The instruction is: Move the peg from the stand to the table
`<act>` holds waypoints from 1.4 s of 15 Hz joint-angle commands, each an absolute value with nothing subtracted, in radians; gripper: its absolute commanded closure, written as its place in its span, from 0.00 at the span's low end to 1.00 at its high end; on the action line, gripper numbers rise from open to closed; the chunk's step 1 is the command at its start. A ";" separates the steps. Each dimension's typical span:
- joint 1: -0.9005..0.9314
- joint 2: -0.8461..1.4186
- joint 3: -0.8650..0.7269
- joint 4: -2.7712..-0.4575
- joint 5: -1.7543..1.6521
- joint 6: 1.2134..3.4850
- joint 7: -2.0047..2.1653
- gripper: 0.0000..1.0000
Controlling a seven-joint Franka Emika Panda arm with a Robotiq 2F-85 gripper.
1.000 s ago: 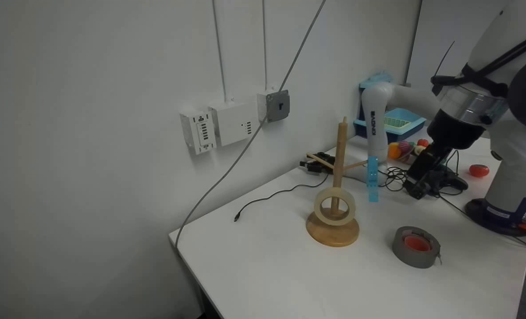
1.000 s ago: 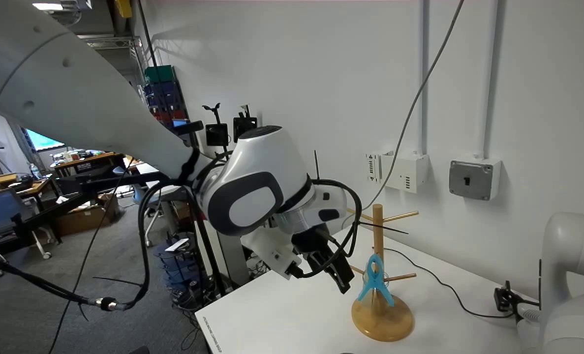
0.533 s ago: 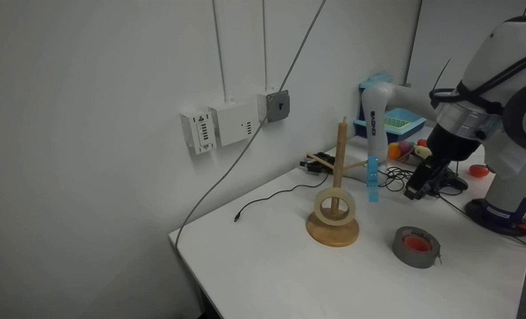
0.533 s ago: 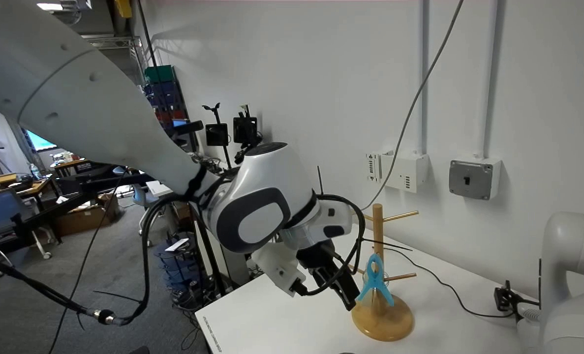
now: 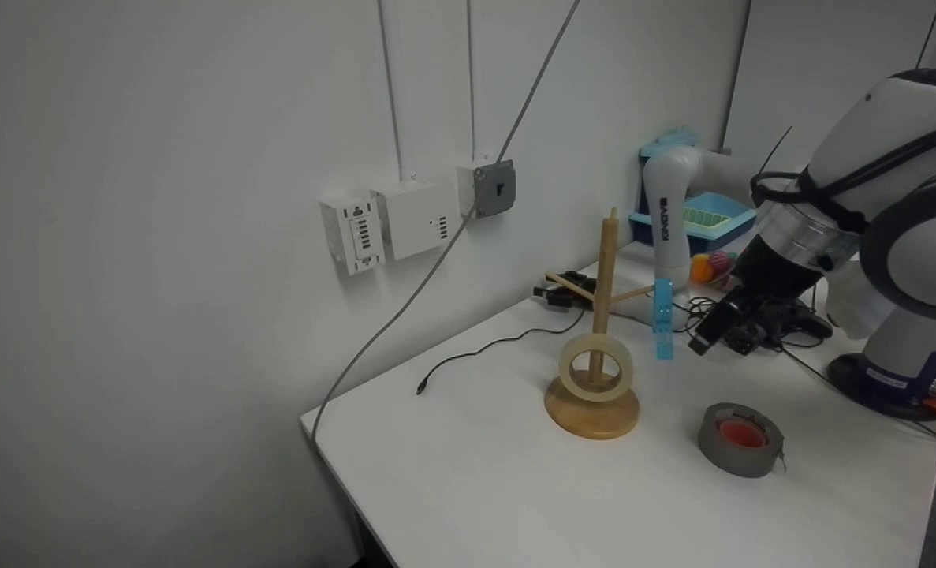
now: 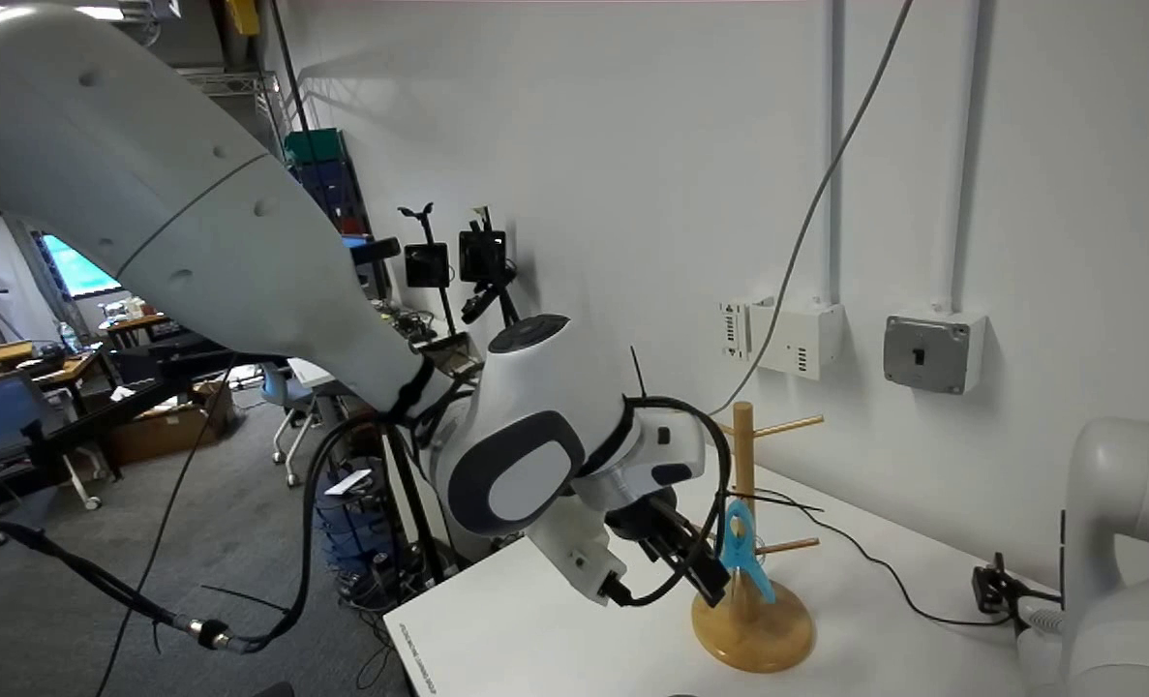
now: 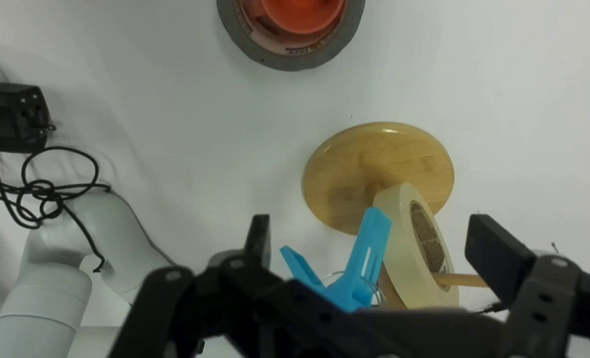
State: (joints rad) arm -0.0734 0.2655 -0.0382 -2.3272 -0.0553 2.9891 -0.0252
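Observation:
The peg is a light-blue clothes-peg (image 5: 663, 319) hanging on a side arm of the wooden stand (image 5: 594, 420). It also shows in the other views (image 6: 746, 560) (image 7: 362, 258). The stand has a round base (image 7: 374, 166) and an upright rod with side arms. The white table (image 5: 483, 481) lies beneath. My gripper (image 7: 373, 236) is open, its fingers wide apart. In the wrist view the peg and a cream tape roll lie between the fingers; the palm hides the peg's upper part. In both exterior views, the gripper (image 5: 720, 341) (image 6: 712, 586) is close beside the peg; contact cannot be told.
The cream tape roll (image 7: 399, 238) hangs on another stand arm, right beside the peg. A grey tape roll (image 5: 740, 459) with an orange roll inside lies on the table. A white Kinova arm (image 5: 665, 209), black cables (image 7: 41, 191) and the wall are behind the stand.
My gripper has moved lower and closer to the peg, leftward in an exterior view and rightward where the arm reaches in from the left. The peg, stand and tape rolls have not moved.

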 commanded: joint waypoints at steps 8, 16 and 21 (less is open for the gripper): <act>-0.345 0.416 0.225 -2.170 0.089 3.081 -0.232 0.00; -0.435 0.488 0.306 -2.095 0.065 3.070 -0.275 0.00; -0.446 0.517 0.325 -2.061 0.058 3.067 -0.288 0.23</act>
